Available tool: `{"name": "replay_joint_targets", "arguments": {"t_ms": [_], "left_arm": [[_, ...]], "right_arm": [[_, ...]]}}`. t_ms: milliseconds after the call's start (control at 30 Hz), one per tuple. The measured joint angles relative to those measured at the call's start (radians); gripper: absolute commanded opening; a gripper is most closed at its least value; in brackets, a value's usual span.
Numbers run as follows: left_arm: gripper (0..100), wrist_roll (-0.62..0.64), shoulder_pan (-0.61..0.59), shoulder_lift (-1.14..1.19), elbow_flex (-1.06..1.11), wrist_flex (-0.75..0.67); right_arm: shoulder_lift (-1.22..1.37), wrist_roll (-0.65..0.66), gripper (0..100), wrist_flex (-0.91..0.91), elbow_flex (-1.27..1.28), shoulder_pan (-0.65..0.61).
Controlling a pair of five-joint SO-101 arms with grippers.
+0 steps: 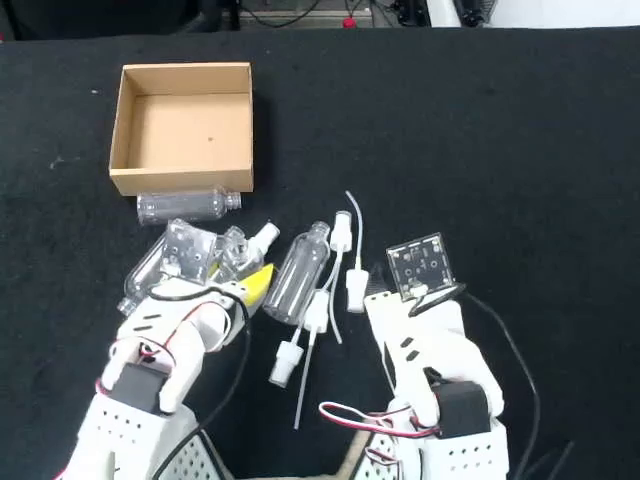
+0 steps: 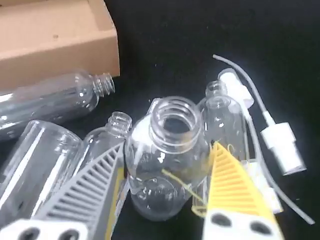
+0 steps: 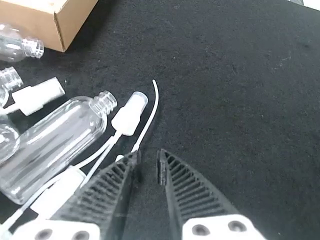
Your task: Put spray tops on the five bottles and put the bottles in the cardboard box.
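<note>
While the uncapped bottle (image 2: 167,167) sits clenched in the jaws of your left gripper (image 2: 167,150), near the cardboard box (image 1: 118,120), capping looks to be the step in hand; your right gripper (image 3: 148,157), jaws barely parted and empty, next needs the nearest spray top (image 3: 129,112)

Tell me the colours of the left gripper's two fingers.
One finger grey, the other yellow; clearest in the left wrist view.

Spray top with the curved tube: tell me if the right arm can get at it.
Probably yes: the spray top lies uncovered just ahead of the right gripper, with the bottle beside it, not over it.
</note>
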Motion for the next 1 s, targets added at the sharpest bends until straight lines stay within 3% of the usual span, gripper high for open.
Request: {"name": "replay_joint_targets", "arguments": {"t_ms": [233,367,733,1000], "left_arm": [[22,-0.008,0.000,-0.002,-0.256,0.285],[22,-0.110,-0.014,-0.002,-0.359,0.367],[22,-0.311,-0.470,0.003,-0.479,0.430],[22,-0.333,-0.555,-0.005,-0.376,0.430]], "right_arm": [[0.000,0.000,6.4,0.000,0.000,0.000],[0.000,0.000,6.4,0.000,0.000,0.000],[0.000,0.000,6.4,0.000,0.000,0.000],[0.000,0.000,6.4,0.000,-0.055,0.000]]}}
